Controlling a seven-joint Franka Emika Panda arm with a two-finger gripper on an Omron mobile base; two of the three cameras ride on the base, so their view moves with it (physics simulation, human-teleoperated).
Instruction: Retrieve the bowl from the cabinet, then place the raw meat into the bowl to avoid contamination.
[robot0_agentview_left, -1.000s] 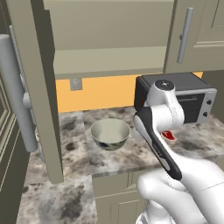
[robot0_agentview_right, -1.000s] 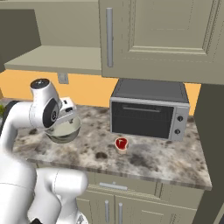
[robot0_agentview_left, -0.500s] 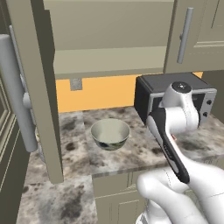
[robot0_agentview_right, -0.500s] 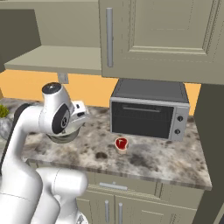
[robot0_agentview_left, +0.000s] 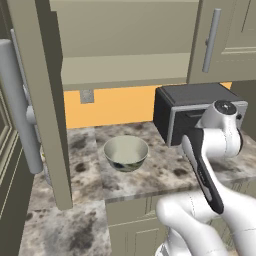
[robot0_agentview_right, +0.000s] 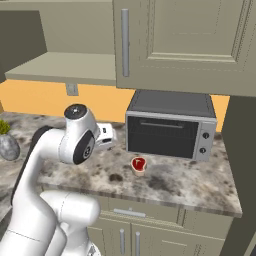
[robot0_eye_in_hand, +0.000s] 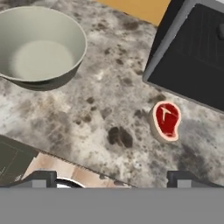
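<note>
A: Where does everything sit at this point?

B: The round pale grey-cream ceramic bowl with dark blotches (robot0_agentview_left: 125, 153) is out of the tall beige-grey wall cabinet with bar handles (robot0_agentview_left: 212, 40) and stands upright on the speckled stone tabletop (robot0_eye_in_hand: 92, 109), left of the dark toaster oven (robot0_agentview_right: 170, 126). The small flat red steak with a pale fat rim (robot0_eye_in_hand: 166, 121) lies on the tabletop just in front of the oven door, well apart from the bowl.

A: And the tool?

B: The tool (robot0_eye_in_hand: 113, 178) hangs above the tabletop between bowl and steak, its tips (robot0_eye_in_hand: 41, 178) spread wide with nothing between them.

A: So the step in hand is picking up the meat?

B: I'd judge so. To do it well, centre the tool over the steak first, since it now lies off toward the right-hand tip in the hand view. Turn the wrist so the tips straddle the narrower width, then come straight down until they nearly touch the stone.

A: Any risks?

B: The steak is thin, so closing too high would miss it, and the oven door nearby leaves little room on that side.
</note>
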